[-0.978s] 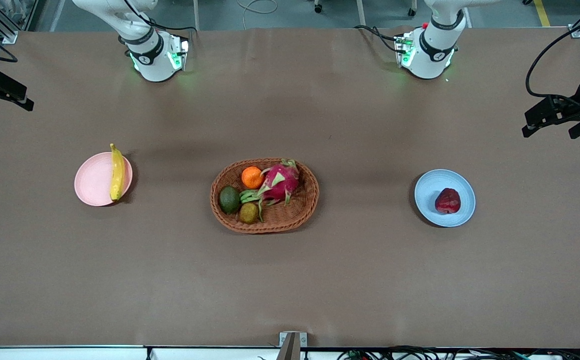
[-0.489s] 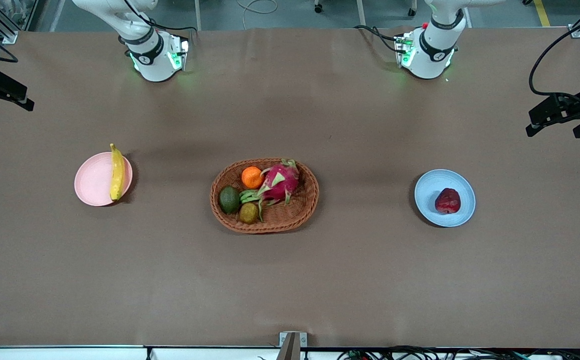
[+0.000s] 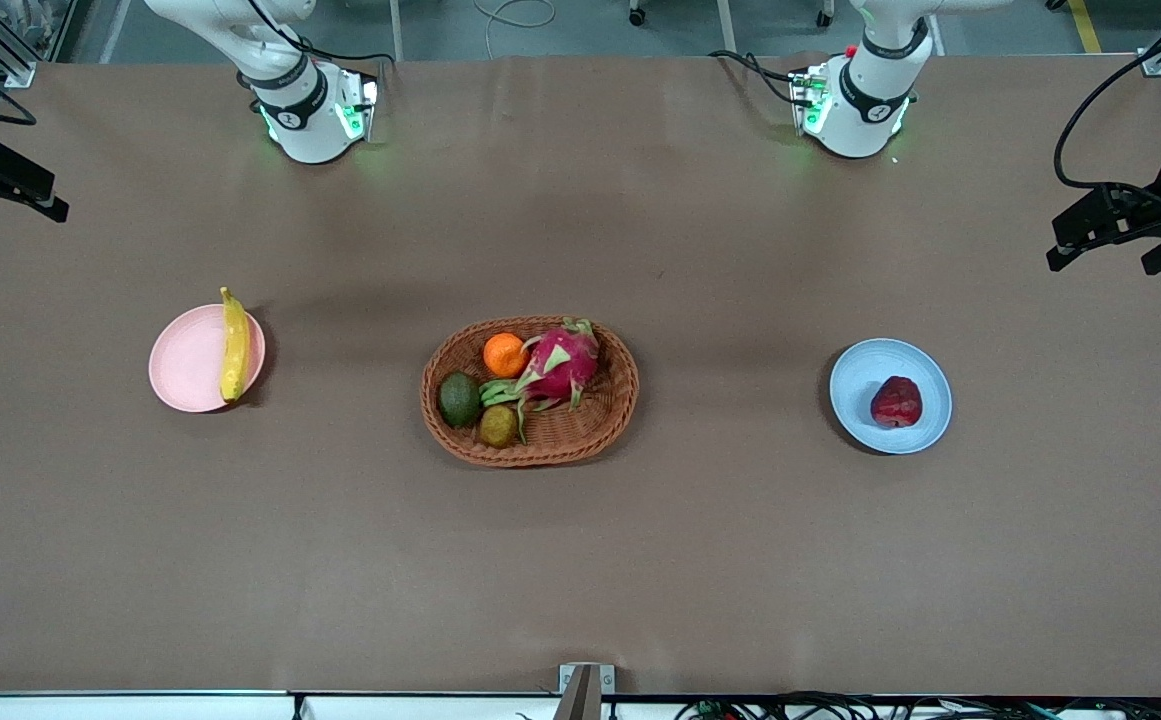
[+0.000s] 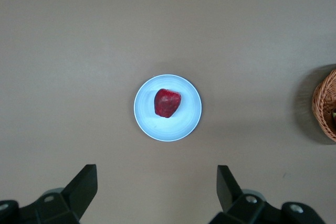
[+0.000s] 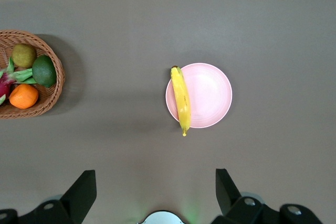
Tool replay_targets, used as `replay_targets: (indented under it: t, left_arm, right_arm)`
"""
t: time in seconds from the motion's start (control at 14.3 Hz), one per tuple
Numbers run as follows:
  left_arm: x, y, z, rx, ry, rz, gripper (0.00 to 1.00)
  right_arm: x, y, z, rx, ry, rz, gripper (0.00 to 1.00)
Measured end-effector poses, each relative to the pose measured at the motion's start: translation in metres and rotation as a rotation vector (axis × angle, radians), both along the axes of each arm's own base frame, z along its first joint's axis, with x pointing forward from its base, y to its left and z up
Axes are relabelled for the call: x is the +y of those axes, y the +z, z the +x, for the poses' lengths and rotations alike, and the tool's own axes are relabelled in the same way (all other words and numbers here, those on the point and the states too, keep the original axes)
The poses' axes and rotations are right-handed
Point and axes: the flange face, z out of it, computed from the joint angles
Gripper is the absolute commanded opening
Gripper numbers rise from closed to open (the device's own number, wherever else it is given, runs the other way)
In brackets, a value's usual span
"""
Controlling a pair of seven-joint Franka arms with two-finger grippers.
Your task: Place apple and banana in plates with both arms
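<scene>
The dark red apple [image 3: 896, 402] lies in the light blue plate [image 3: 855, 380] toward the left arm's end of the table; both show in the left wrist view, apple [image 4: 167, 103] on plate [image 4: 186, 124]. The yellow banana [image 3: 233, 345] lies across the pale pink plate [image 3: 180, 365], on the edge toward the basket; the right wrist view shows banana [image 5: 181, 99] and plate [image 5: 210, 95]. My left gripper [image 3: 1108, 250] [image 4: 157, 171] is open and empty, high above the table. My right gripper [image 3: 0, 200] [image 5: 155, 174] is open and empty, high above its end.
An oval wicker basket [image 3: 608, 420] stands mid-table between the plates, holding an orange [image 3: 504, 354], a magenta dragon fruit [image 3: 560, 365], a green avocado [image 3: 459, 398] and a small brownish fruit [image 3: 498, 425]. The arms' bases [image 3: 305, 110] [image 3: 855, 105] stand along the table's edge farthest from the front camera.
My left gripper has wavered slightly at the table's end. The right gripper, the fruits and the plates have not moved.
</scene>
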Motion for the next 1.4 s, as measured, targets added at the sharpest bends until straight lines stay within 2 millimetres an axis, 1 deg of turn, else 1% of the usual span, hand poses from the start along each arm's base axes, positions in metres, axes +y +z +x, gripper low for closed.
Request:
replay_targets:
  t: [1.4]
  left_arm:
    - [0.0,0.0003,-0.0001,0.0,0.0,0.0,1.0]
  right_arm:
    - [-0.0007,0.001,0.0018,-0.015,0.0,-0.006,1.0]
